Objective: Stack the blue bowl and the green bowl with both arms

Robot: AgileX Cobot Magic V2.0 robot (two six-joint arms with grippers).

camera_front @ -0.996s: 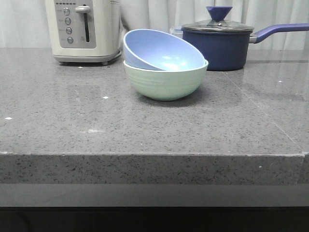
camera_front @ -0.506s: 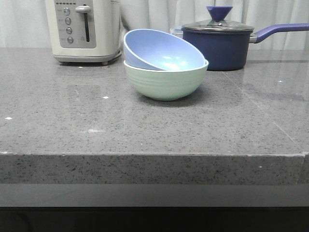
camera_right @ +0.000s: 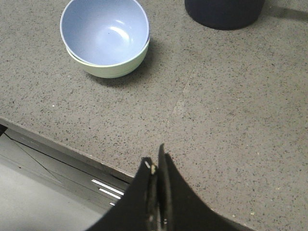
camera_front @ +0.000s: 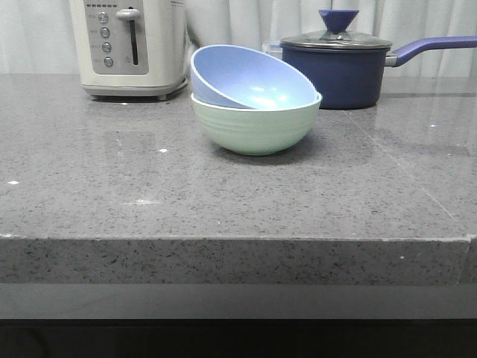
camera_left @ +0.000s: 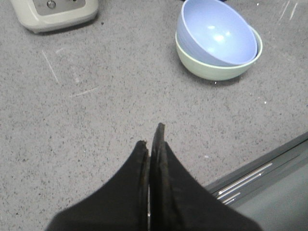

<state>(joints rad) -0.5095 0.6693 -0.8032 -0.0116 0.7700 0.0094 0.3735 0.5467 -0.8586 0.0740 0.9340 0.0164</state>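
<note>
1. Front view: the blue bowl [camera_front: 250, 78] sits nested inside the green bowl [camera_front: 256, 127], tilted so its opening faces toward 4 o'clock, its raised edge on the 10 o'clock side.
2. The stacked pair stands on the grey speckled countertop [camera_front: 149, 194], near the middle and toward the back. A white toaster [camera_front: 128, 46] stands at about 10 o'clock from the bowls, and a dark navy lidded saucepan [camera_front: 339, 63] just behind them at about 2 o'clock. No arm shows in this view.
3. Left wrist view: the left gripper [camera_left: 151, 139] has its fingers pressed together with nothing between them. It hovers above bare countertop near the edge. The bowls [camera_left: 219, 41] lie well apart from it, at roughly 1 o'clock from the fingertips.
4. Right wrist view: the right gripper [camera_right: 155, 163] is likewise closed and empty, over the counter's front edge. The blue bowl [camera_right: 105, 31], seated in the green bowl [camera_right: 120, 65], lies well apart at about 11 o'clock from the fingertips.
</note>
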